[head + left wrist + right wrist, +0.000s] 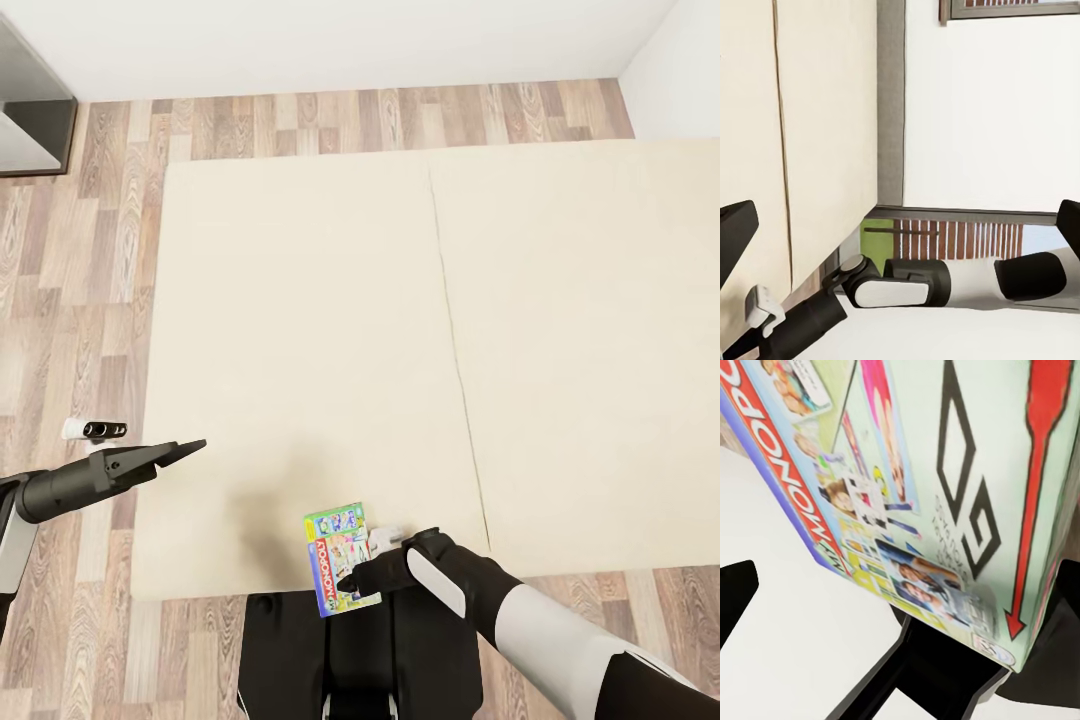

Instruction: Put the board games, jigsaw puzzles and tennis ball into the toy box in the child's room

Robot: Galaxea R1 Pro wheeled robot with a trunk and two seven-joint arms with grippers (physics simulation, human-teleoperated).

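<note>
The Monopoly board game [342,560] is in the air above the near edge of the beige bed [300,300], one end poking just past the edge. My right gripper [362,585] is at that end and stands open. In the right wrist view the board game [945,487] looms very close. One of its corners sits by one finger [1066,607], while the other finger [735,592] is apart from it. My left gripper [195,445] hovers open over the bed's left edge with nothing between its fingers [735,232]. The toy box, table, jigsaw puzzles and tennis ball are out of view.
Wood-plank floor surrounds the bed. A dark cabinet [30,110] stands at the far left by the white wall. The small white and black object [92,430] left of the bed is the camera on my left arm. My own dark base [300,650] is against the bed's near edge.
</note>
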